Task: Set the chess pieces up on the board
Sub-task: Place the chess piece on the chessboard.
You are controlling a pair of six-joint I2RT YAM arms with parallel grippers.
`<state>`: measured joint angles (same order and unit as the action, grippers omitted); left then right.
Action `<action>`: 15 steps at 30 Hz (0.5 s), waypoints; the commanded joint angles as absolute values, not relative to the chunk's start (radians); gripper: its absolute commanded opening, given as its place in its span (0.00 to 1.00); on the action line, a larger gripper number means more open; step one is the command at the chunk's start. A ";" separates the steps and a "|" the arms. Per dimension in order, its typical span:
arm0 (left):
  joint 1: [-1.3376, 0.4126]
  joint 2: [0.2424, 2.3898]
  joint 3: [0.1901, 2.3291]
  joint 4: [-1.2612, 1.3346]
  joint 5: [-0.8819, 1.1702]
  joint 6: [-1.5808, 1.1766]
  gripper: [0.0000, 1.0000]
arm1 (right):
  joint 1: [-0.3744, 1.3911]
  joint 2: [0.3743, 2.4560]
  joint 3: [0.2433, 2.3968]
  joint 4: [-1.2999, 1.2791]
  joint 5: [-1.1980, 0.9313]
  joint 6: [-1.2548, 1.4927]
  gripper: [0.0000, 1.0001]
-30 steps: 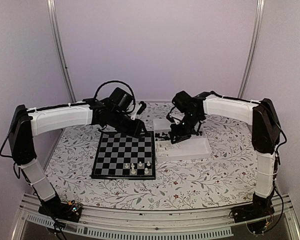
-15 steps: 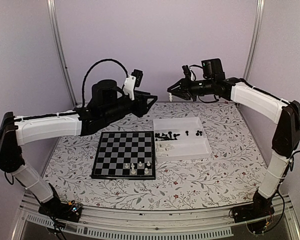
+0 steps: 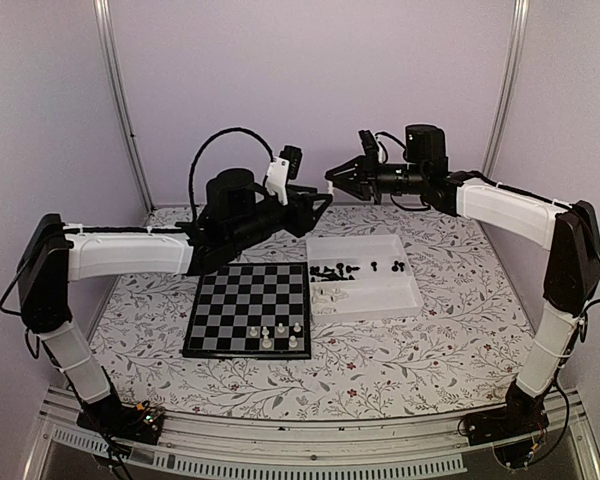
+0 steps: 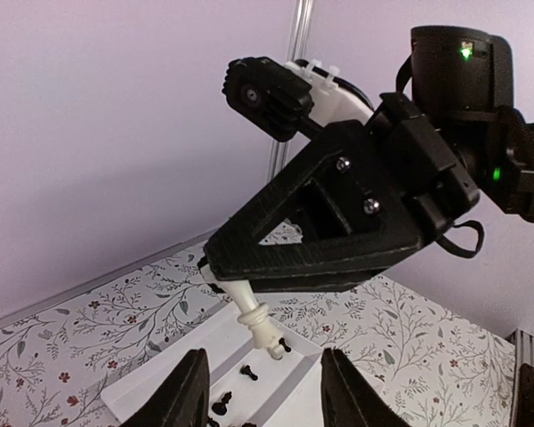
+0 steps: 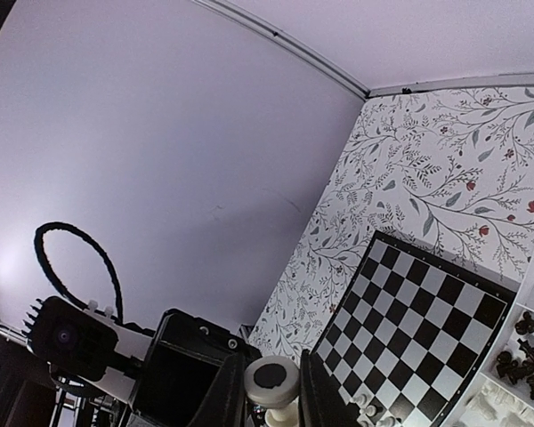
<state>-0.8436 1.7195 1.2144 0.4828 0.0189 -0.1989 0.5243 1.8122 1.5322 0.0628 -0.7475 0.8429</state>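
High above the back of the table my two grippers meet tip to tip. My right gripper is shut on a white chess piece, gripped near its base. In the left wrist view that piece pokes down out of the right gripper. My left gripper stands open just below it, nothing between its fingers. The board lies flat below, with several white pieces at its near right. More black pieces and white ones lie in the tray.
The white two-compartment tray sits right of the board on the flowered tablecloth. Two metal corner posts stand against the purple walls. A black cable loop arches over the left wrist.
Both arms rose from the board and tray a second ago. Since then the left gripper has swung right towards the right gripper and opened slightly; the right gripper edged left, still holding the white piece.
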 commanded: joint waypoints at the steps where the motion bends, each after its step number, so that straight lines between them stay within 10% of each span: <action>1: -0.854 1.754 1.236 0.532 0.028 -0.226 0.46 | 0.526 1.825 1.534 0.137 -0.807 0.868 0.00; 15: -0.826 1.808 1.287 0.537 0.040 -0.294 0.47 | 0.526 1.856 1.536 0.172 -0.848 0.890 0.02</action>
<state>-0.8364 1.7924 1.2541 0.4976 0.0193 -0.2668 0.5243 1.8397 1.5322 0.1429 -0.8261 0.8829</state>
